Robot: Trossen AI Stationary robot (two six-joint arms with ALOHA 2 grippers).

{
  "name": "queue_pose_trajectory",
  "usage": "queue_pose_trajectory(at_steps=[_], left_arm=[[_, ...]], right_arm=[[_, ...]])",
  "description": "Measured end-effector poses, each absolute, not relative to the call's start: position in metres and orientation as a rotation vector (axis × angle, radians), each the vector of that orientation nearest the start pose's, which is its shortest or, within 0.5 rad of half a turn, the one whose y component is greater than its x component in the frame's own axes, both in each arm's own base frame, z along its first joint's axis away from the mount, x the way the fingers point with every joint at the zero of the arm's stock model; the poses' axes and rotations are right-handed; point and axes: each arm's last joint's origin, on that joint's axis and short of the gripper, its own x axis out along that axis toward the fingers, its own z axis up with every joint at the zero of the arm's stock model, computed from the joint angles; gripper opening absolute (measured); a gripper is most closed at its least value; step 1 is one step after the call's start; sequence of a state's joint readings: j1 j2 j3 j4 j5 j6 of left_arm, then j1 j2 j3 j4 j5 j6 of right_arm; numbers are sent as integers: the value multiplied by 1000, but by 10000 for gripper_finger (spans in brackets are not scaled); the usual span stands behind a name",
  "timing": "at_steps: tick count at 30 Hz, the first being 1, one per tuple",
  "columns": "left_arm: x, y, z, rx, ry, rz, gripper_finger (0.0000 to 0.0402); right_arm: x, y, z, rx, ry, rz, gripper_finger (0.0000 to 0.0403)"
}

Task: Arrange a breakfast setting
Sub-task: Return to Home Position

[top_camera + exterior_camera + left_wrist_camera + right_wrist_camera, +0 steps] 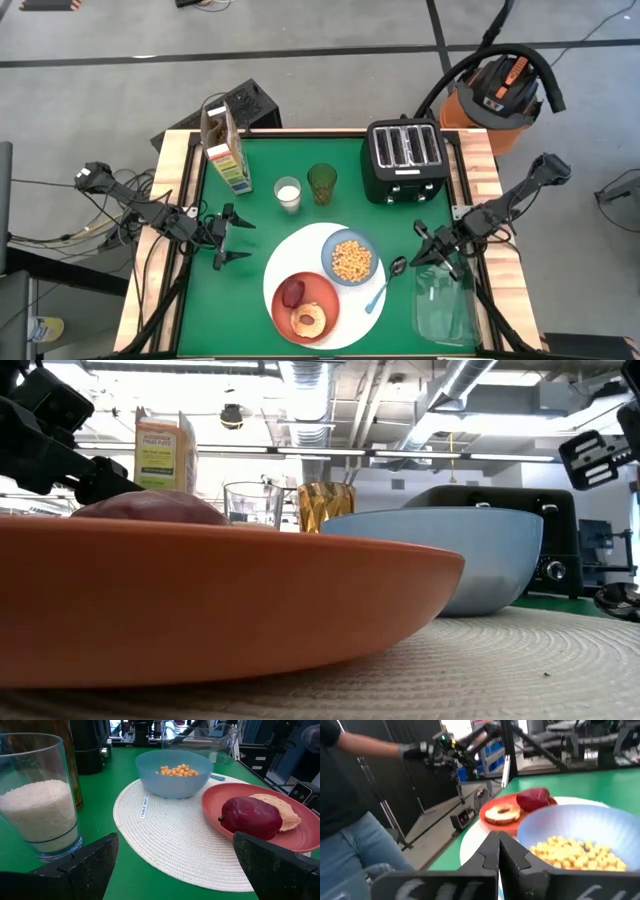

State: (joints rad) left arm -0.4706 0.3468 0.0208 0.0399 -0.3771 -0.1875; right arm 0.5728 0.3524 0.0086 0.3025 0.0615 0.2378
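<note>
On the green table (240, 310), toward its front edge, we find the setting looking complete. The white woven mat (292, 255) carries the orange plate (326, 296), which holds a dark red apple (293, 293) and a bagel (308, 320). The light-blue bowl (328, 258) of cereal sits on the mat beside it. The blue-handled spoon (381, 292) lies just off the bowl's right side, its head reaching past the mat's rim.

We judge that nothing is left to place, so the step in hand is the retreat of both arms to their rest pose.

The left claw (238, 240) hangs over bare green left of the mat, fingers spread wide and holding nothing. The right claw (420, 255) is right of the bowl, near the spoon's head and by the clear container (443, 305), in front of the toaster (403, 160). Its fingers are pressed together and empty, as its own wrist view shows.

For the next move we would lift each arm before swinging it back. The right one needs to clear the spoon and the container wall. The left one should keep off the glass of white grains (288, 193) that shows near it in its wrist view.
</note>
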Motion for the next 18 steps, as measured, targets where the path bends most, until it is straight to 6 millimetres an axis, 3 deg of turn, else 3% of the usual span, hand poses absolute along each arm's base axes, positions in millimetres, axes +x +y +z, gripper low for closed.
queue_pose_trajectory(at_steps=[9,18], left_arm=[[106,-42,145,-68,269,-68,378],[106,-42,145,-69,268,-68,378]], right_arm=[[99,60,141,228,349,416,18],[99,61,140,232,353,415,31]])
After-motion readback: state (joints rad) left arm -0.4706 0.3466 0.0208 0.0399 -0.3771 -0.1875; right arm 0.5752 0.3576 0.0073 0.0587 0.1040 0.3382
